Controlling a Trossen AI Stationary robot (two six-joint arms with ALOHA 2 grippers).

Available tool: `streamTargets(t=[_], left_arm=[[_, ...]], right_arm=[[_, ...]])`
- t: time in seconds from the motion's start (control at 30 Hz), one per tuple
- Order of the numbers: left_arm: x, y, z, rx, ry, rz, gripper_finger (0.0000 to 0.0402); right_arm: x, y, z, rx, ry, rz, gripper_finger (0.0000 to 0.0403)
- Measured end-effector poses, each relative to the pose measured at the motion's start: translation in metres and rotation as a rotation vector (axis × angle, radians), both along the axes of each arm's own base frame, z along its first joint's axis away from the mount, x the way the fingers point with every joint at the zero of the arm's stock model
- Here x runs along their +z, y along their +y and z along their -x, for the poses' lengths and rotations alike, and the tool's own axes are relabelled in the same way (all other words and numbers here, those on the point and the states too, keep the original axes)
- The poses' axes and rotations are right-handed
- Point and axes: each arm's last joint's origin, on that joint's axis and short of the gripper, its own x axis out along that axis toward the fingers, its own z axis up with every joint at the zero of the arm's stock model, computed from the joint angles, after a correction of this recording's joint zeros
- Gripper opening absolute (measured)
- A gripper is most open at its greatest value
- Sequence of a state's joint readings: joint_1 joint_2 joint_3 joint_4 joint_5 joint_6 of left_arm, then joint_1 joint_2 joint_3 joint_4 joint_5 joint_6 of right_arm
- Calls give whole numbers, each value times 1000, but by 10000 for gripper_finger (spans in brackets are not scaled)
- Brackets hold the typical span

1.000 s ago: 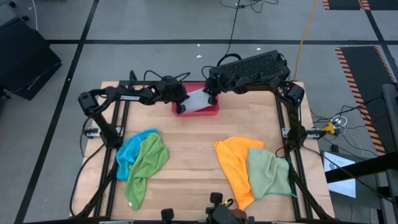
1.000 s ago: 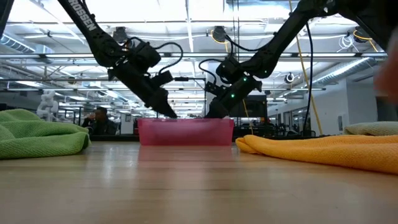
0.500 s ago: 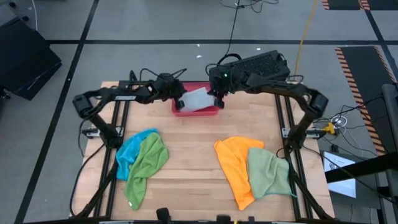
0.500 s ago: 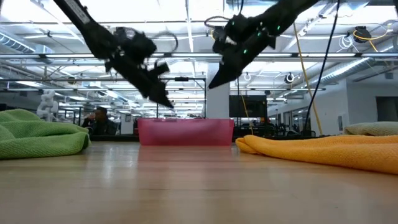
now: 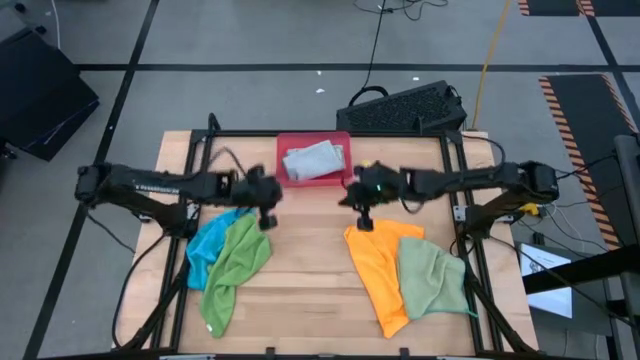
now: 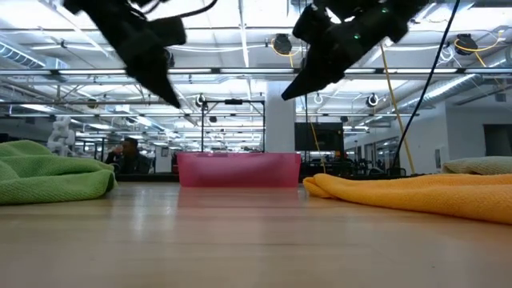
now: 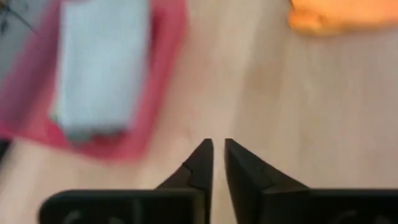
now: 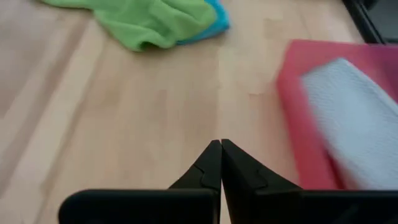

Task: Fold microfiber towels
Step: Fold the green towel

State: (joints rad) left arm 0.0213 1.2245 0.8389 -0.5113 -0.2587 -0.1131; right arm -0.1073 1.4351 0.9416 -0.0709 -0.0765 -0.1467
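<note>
Folded grey towel (image 5: 313, 160) lies in pink tray (image 5: 337, 142) at table far edge: one done. Blue (image 5: 210, 243), green (image 5: 238, 258), orange (image 5: 378, 256), pale green (image 5: 432, 277) towels unfolded near side edges. Left gripper (image 7: 217, 155) slightly parted, empty; right gripper (image 8: 220, 155) closed, empty.

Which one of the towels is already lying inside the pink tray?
The light grey towel, folded, lies in the pink tray at the table's far edge. The blue, orange and two green towels lie crumpled on the bare wood.
</note>
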Motion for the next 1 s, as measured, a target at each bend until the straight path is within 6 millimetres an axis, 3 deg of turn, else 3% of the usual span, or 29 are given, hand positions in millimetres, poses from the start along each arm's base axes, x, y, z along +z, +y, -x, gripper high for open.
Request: streamTargets(t=[0.2, 0.4, 0.57, 0.7, 0.93, 1.0], left_arm=[[-14, -54, 31, 136, 189, 48, 133], [-30, -75, 69, 340, 358, 75, 208], [-54, -85, 83, 412, 357, 139, 225], [-72, -94, 87, 377, 310, 196, 191], [-89, -104, 85, 266, 180, 230, 30], [-87, -106, 81, 249, 122, 236, 12]], right_arm=[[-24, 33, 8, 21, -40, -1, 0], [-35, 59, 14, 50, -79, 11, 0], [-40, 72, 19, 85, -137, 13, 0], [-42, 79, 21, 110, -155, 8, 0], [-45, 83, 24, 123, -210, -4, 0], [-47, 83, 26, 115, -232, -20, 0]])
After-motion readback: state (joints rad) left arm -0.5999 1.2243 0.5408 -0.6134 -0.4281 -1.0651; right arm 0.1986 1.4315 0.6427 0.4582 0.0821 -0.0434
